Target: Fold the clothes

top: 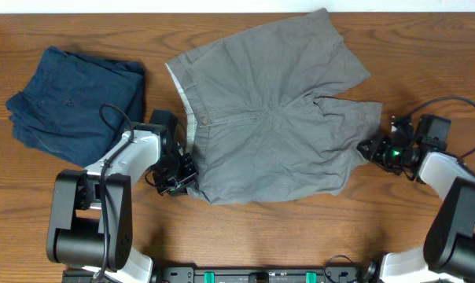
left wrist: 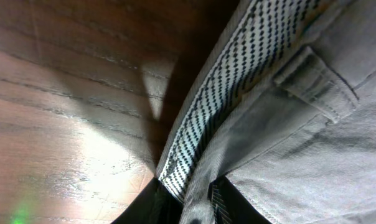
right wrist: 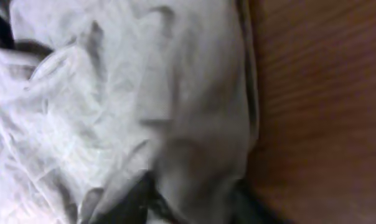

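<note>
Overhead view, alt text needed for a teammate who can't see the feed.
A pair of grey shorts lies spread on a wooden table, waistband left and legs right, with the left claw at the waistband's near corner and the right claw at the near leg's hem. A folded navy garment sits apart at the far left.

A brown wooden desk (top: 426, 47) fills the overhead view, its grain running from the left edge to the right edge, with darker streaks and a mild sheen. Along the far edge, toward the far right corner, a narrow pale strip (top: 442, 3) shows; whether it is wall or floor cannot be told. In the left wrist view a bright patch of glare (left wrist: 94, 168) lies on the wood beside a dark shadow (left wrist: 182, 68)
</note>
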You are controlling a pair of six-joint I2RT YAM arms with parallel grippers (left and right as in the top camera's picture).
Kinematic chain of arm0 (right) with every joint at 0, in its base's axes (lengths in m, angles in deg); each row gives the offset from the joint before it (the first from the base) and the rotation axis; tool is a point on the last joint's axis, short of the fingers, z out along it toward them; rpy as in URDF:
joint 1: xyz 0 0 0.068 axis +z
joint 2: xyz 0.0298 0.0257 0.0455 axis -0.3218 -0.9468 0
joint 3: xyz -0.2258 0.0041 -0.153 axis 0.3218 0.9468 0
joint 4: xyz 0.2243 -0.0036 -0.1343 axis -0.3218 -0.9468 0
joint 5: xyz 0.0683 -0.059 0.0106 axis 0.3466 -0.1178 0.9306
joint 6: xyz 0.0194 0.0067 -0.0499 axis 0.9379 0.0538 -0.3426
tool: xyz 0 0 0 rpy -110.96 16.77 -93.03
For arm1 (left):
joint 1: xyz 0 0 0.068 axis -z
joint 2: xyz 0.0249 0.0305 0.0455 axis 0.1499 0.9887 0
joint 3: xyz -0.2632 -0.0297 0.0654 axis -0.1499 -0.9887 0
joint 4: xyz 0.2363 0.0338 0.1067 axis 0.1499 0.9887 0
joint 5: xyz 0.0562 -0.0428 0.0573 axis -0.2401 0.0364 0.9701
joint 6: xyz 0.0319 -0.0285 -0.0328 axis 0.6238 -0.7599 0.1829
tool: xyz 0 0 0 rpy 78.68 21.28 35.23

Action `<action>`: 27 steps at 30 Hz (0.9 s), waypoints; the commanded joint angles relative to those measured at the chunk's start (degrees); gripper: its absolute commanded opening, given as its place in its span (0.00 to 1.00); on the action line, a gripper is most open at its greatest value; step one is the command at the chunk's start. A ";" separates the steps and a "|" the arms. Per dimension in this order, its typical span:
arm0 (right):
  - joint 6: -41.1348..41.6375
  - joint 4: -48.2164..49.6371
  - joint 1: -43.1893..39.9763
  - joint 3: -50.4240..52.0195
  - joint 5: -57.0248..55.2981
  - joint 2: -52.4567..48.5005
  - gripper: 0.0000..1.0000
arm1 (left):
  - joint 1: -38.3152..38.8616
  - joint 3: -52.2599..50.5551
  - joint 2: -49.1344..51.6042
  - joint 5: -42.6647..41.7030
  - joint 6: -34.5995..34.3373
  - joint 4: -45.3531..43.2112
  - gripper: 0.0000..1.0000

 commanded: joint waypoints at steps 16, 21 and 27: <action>-7.91 -33.97 2.45 -34.10 -13.25 8.74 0.35 | -0.13 -0.68 0.87 0.70 0.48 0.15 0.26; -6.38 -41.68 2.38 -31.34 -21.03 7.65 0.55 | -0.13 -0.68 0.87 0.70 0.48 0.13 0.26; -3.58 -45.09 2.54 -23.23 -20.79 7.58 0.56 | -0.13 -0.68 0.87 0.70 0.50 0.13 0.26</action>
